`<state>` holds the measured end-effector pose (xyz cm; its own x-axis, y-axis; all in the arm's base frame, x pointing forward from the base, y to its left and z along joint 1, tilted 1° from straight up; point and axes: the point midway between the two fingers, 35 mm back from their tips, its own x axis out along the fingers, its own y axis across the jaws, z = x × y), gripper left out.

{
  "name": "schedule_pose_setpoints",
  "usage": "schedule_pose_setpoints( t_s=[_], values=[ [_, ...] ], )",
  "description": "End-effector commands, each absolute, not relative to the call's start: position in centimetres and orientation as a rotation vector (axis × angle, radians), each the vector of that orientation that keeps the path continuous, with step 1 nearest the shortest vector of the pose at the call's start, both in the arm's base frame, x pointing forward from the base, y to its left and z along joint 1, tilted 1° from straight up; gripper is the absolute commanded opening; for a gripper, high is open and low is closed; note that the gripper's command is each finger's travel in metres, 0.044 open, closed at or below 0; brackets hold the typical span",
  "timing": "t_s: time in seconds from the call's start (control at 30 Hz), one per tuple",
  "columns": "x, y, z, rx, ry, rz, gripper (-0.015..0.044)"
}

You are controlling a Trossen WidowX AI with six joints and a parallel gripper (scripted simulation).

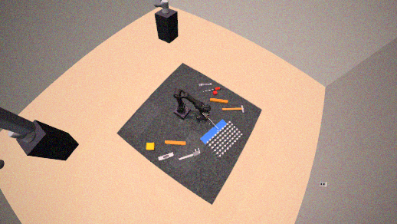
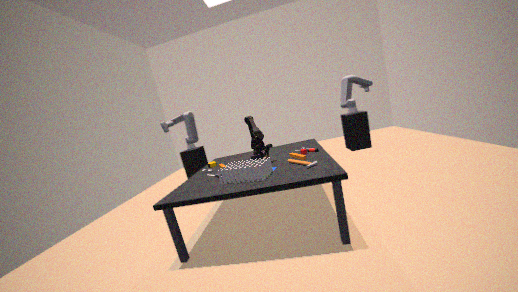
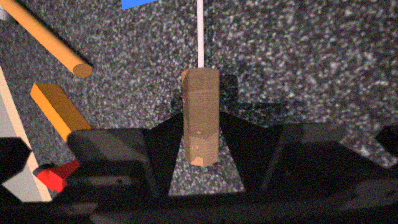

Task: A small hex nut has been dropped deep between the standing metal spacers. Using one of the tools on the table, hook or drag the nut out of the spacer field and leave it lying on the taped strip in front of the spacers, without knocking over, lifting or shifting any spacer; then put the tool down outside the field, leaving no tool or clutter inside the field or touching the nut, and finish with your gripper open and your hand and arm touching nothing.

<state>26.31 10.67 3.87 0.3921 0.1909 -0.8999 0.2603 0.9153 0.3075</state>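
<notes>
My gripper [image 3: 201, 116] [image 1: 204, 116] is shut on the wooden handle [image 3: 201, 100] of a long thin rod tool. Its pale shaft [image 3: 200, 35] [image 1: 212, 123] points away from the fingers; in the top view its far end shows over the blue taped strip [image 1: 208, 136] [image 3: 135, 3], near the spacers. The standing metal spacers [image 1: 224, 139] [image 2: 245, 172] form a dense field directly beyond the strip. The gripper is on the arm's side of the strip, outside the field. The hex nut cannot be made out in any view, and the shaft's tip is outside the wrist view.
A hammer [image 1: 231, 109] [image 3: 50, 40], an orange block [image 1: 218, 100] [image 3: 60, 107] and a red-handled screwdriver [image 1: 217, 88] lie on one side of the arm. Another orange bar [image 1: 175, 143], a yellow block [image 1: 150, 146], a white level-like piece [image 1: 165, 156] and a grey wrench-like tool [image 1: 188, 156] lie on the other.
</notes>
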Motion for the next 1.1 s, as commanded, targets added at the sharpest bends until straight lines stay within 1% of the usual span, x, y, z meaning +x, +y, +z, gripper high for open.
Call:
schedule_pose_setpoints(
  t_s=[0.0,0.23,0.63,1.07],
  values=[
    [24.5,10.9,3.6,0.437,1.183,-0.052,0.0000],
    [24.6,11.1,4.8,0.438,1.183,-0.053,0.0000],
    [25.4,11.3,10.5,0.439,1.181,-0.052,0.0000],
    [24.6,10.9,16.8,0.437,1.181,-0.050,0.0000]
  ],
)
